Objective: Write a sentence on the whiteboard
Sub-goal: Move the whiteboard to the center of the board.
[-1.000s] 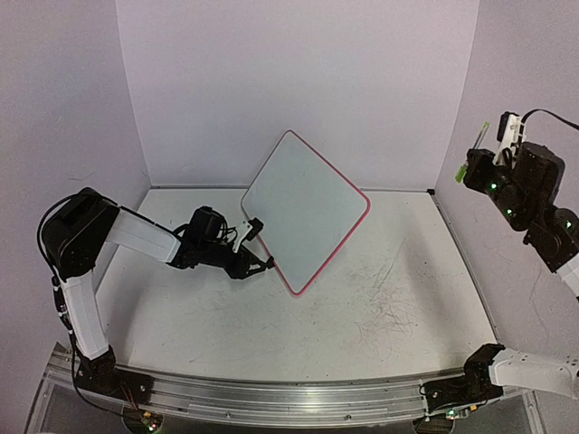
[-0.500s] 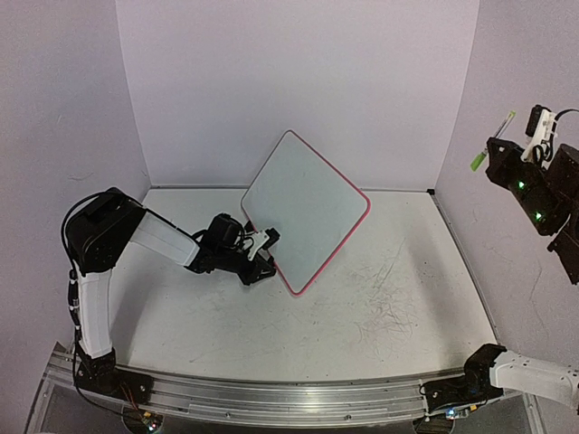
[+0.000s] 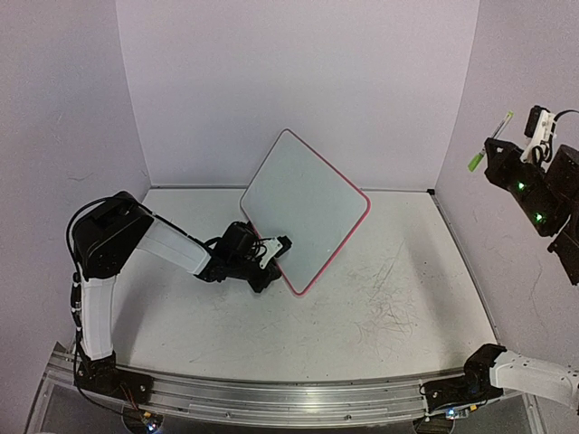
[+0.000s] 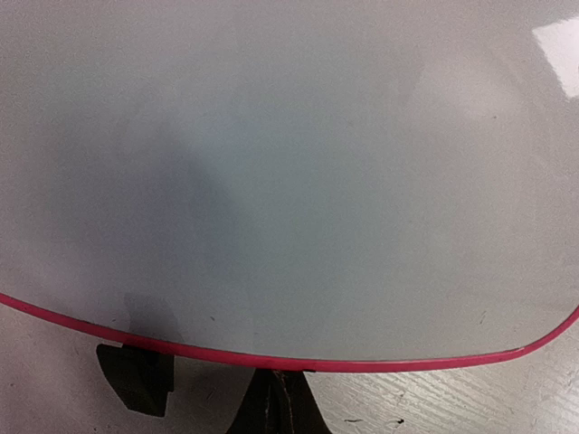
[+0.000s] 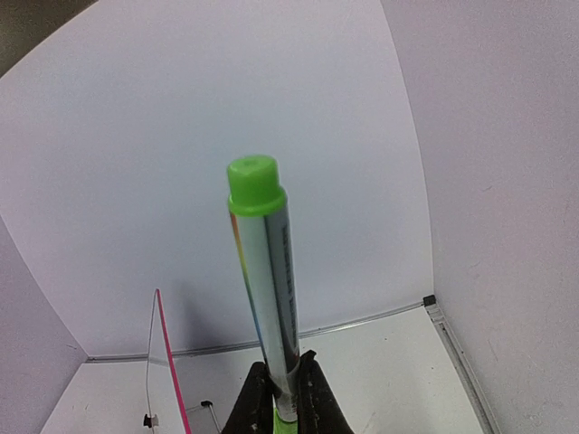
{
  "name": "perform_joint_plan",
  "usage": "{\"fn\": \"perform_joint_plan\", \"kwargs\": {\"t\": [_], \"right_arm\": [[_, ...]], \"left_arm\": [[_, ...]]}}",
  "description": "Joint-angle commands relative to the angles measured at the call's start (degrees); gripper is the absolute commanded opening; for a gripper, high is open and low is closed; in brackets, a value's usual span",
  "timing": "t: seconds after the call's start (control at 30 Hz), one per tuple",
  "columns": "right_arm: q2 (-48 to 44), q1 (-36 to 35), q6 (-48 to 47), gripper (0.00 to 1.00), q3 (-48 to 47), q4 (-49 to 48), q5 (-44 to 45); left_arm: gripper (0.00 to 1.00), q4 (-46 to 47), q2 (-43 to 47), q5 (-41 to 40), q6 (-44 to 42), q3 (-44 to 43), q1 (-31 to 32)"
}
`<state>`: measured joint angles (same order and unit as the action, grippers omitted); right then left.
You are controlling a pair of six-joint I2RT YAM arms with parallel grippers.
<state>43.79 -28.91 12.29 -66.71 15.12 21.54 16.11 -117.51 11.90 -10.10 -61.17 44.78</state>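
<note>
flat white rectangular board with red-pink rim; silver-barrelled marker pen with bright green cap; white tabletop scuffed grey.

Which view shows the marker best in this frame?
Right wrist: the marker is close and centred, green cap up, silver barrel clamped in the right gripper. The top view shows it only as a thin, distant stick with a green end. The left wrist view faces the whiteboard; no marker there.
</note>
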Motion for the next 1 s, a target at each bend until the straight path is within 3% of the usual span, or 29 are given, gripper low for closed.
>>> {"fn": "perform_joint_plan", "kwargs": {"t": [0.0, 0.17, 0.37, 0.57, 0.97], "right_arm": [[-0.70, 0.12, 0.96, 0.00, 0.51, -0.27, -1.47], [-1.20, 0.10, 1.07, 0.00, 0.54, -0.27, -2.21], [-1.48, 0.08, 1.50, 0.00, 0.58, -0.27, -2.73], [-1.10, 0.09, 1.21, 0.00, 1.23, -0.27, -2.07], [-0.57, 0.08, 1.73, 0.00, 0.53, -0.31, -2.51]], "left_arm": [[0.00, 3.18, 0.02, -6.20, 2.68, -3.34, 3.40], [0.00, 3.55, 1.44, -9.26, 6.49, -2.12, 5.60], [0.36, 2.46, 6.06, -8.61, 9.59, 3.62, 0.97], [0.51, 0.83, 9.32, -0.93, 7.36, 5.73, -6.38], [0.58, -4.54, -0.41, 9.56, 0.90, -6.34, -6.76]]}}
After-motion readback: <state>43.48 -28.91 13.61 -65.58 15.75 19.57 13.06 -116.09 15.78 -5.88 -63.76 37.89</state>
